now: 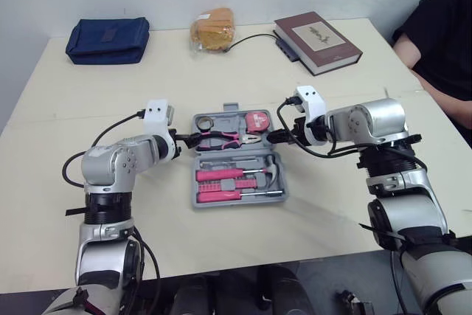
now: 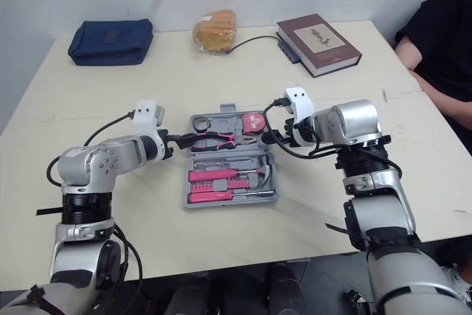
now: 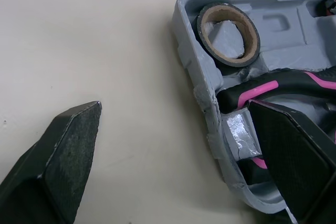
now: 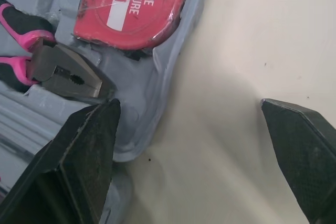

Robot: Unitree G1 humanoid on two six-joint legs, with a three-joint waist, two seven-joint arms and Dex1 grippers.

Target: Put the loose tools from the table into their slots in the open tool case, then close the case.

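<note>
The grey tool case (image 1: 196,182) lies open in the middle of the table. Its far half holds a tape roll (image 1: 206,121), pink-handled pliers (image 1: 223,138) and a red tape measure (image 1: 257,120). Its near half holds pink screwdrivers (image 1: 220,175) and a small hammer (image 1: 273,170). My left gripper (image 1: 184,138) is open at the far half's left edge, and the case wall (image 3: 202,77) runs between its fingers (image 3: 58,171). My right gripper (image 1: 277,136) is open at the right edge, straddling the rim (image 4: 173,61) beside the tape measure (image 4: 134,6).
A blue pouch (image 1: 108,40) lies at the back left, an orange bag (image 1: 212,27) at the back middle, and a brown book (image 1: 317,40) with a black cable at the back right. A person in black (image 1: 442,42) sits at the right edge.
</note>
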